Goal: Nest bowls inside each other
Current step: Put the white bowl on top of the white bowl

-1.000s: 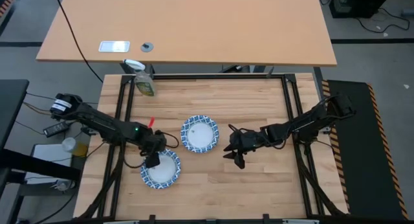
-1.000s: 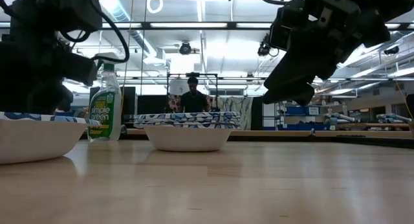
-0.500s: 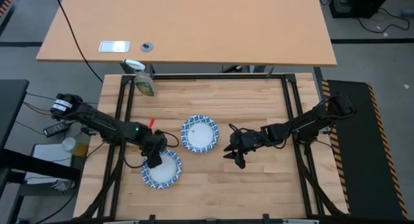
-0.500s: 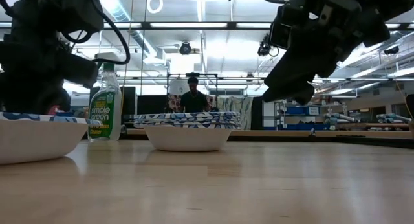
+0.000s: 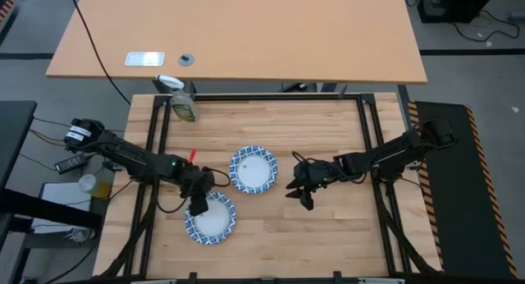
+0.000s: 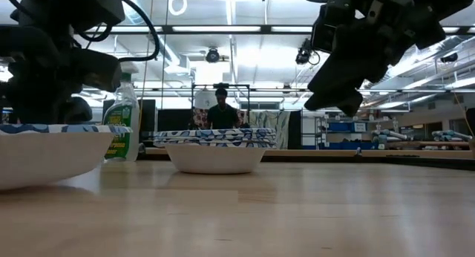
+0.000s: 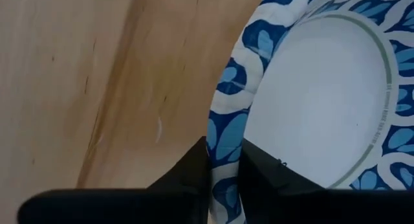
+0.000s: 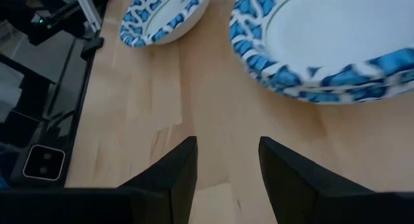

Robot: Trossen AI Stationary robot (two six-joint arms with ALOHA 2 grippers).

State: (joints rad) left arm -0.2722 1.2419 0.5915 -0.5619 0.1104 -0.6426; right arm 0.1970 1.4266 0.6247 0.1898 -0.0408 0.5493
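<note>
A single blue-and-white bowl (image 5: pixel 212 218) sits on the table near its left front, with my left gripper (image 5: pixel 197 205) shut on its rim. In the low view this bowl (image 6: pixel 44 153) stands on its base at the far left. A stack of like bowls (image 5: pixel 253 169) rests on its base at the table's middle, and shows again in the right wrist view (image 8: pixel 323 43). Right of the stack, my right gripper (image 5: pixel 302 190) hovers open above the wood, nothing between its fingers (image 8: pixel 182 166). My left gripper pinches the single bowl's patterned rim (image 7: pixel 223 120) at its far-left side, one finger (image 7: pixel 187 169) outside the wall and one (image 7: pixel 265 175) inside the bowl. The fingers come from above, slanting down. The bowl sits level with its base on the table.
A green-labelled spray bottle (image 5: pixel 182 105) stands at the table's far left corner. A small red thing (image 5: pixel 192 155) lies left of the stack. Bare wood stretches along the near edge and the right half. A person (image 6: pixel 221 108) stands in the room beyond.
My left gripper has shut on the single bowl's rim and tipped a little. The bowl has slid slightly toward the table's right and near edges, staying on the wood.
</note>
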